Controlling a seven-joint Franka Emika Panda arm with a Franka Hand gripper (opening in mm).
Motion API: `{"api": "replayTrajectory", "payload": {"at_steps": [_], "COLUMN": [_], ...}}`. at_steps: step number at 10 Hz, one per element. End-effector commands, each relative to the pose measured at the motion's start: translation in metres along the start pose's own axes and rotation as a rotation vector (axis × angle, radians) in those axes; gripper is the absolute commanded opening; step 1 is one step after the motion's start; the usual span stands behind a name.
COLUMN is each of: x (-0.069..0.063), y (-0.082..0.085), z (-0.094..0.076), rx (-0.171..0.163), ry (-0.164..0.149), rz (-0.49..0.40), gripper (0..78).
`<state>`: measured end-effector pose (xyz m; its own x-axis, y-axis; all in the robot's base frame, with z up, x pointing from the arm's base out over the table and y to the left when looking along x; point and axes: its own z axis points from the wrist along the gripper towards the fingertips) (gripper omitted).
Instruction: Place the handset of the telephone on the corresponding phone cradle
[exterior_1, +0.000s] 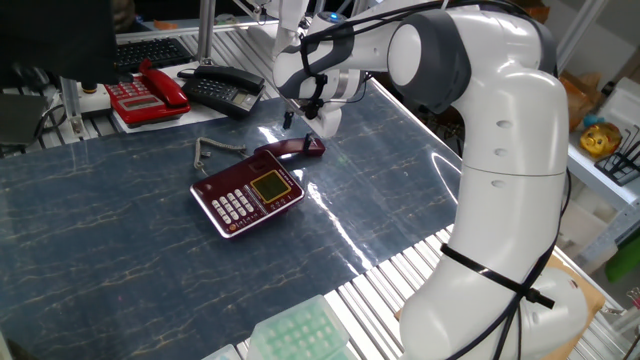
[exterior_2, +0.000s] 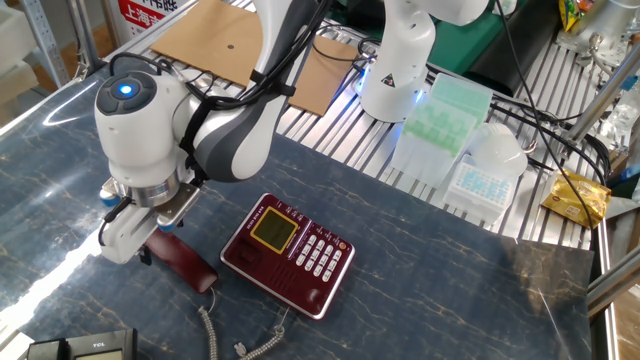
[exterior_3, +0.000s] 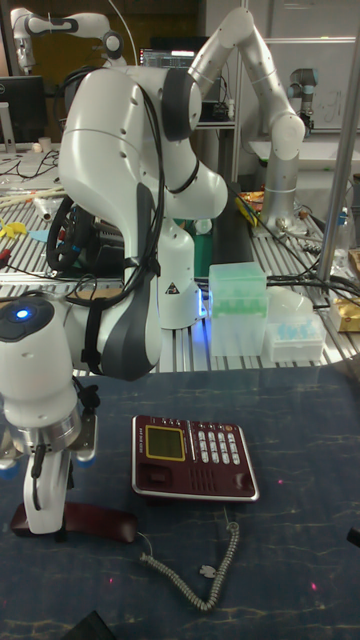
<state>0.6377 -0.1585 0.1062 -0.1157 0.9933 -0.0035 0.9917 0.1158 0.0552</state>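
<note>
Two dark fingers of the gripper, spread apart and clamped on nothing, hover just above the maroon handset, which lies flat on the blue table beside the far edge of the telephone, off its phone cradle, grey coiled cord trailing nearby.
</note>
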Motion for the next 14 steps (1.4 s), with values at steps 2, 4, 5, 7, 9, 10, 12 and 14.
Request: {"api": "replayTrajectory", "payload": {"at_steps": [2, 4, 5, 7, 9, 10, 12, 14], "x": [-0.001, -0.001, 0.004, 0.004, 0.004, 0.005, 0.004, 0.004], "y": [0.0, 0.0, 0.002, 0.002, 0.002, 0.002, 0.001, 0.001], "z": [-0.001, -0.001, 0.019, 0.021, 0.023, 0.024, 0.024, 0.024], "rx": [-0.002, -0.002, -0.004, -0.005, -0.005, -0.003, -0.006, -0.003], "ry": [-0.001, -0.001, -0.013, -0.014, -0.013, -0.021, -0.027, -0.035], "rz": [-0.004, -0.004, 0.025, 0.025, 0.026, 0.024, 0.025, 0.022], "gripper": [77.4, 77.4, 77.4, 77.4, 77.4, 77.4, 77.4, 77.4]}}
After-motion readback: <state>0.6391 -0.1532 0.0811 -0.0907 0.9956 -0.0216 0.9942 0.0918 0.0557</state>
